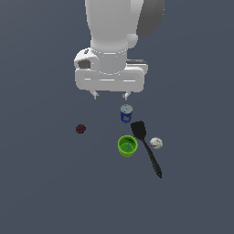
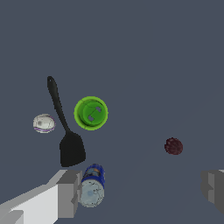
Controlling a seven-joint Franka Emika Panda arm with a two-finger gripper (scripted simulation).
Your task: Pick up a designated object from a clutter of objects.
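1. Hovering above the clutter, the gripper [image 1: 110, 95] is spread wide and holds nothing.
2. It should avoid the blue can [image 1: 126, 114] just below.
3. The dark red lump [image 1: 81, 129] sits alone, well apart, toward the exterior view's left; centring over it first looks wise.

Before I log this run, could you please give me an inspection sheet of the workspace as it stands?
Surface: plain dark grey floor, no marks seen.
Job's thing: dark red lump, alone, apart from the other items, toward the exterior view's left.
Clutter: blue can upright; green cup upright, open top; black spatula flat, its blade between can and cup; white ball on the far side of the spatula handle from the cup.
Gripper: gripper open, holding nothing, raised above the floor near the can, not over the lump.
Cables: nothing seen.
Surroundings: nothing seen beyond the floor.
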